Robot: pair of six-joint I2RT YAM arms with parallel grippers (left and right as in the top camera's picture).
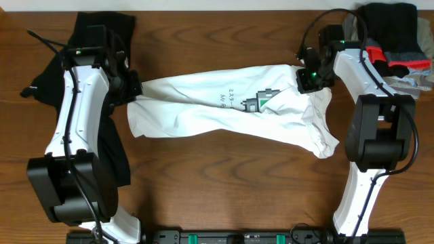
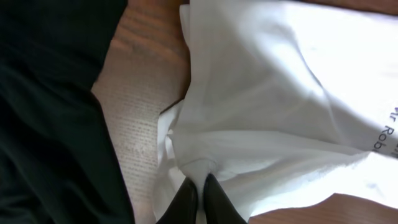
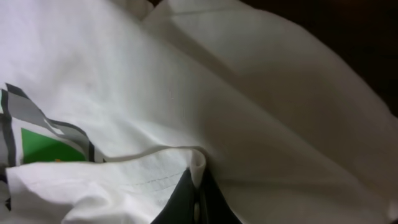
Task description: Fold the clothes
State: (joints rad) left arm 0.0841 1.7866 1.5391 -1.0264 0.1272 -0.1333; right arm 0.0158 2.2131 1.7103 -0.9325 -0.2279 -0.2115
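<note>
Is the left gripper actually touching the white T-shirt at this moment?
Touching. The left wrist view shows the left gripper closed on a pinched-up fold of the white T-shirt, the fabric bunched between its dark fingers with no gap visible.

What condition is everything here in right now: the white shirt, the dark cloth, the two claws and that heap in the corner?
White T-shirt: wrinkled, bunched lengthwise, stretched between both grippers, print showing.
Left gripper: shut, pinching the shirt's edge.
Right gripper: shut on a fold of the shirt.
Black garment: loose, unfolded, partly under the left arm.
Clothes pile: heaped at the table's corner.
</note>
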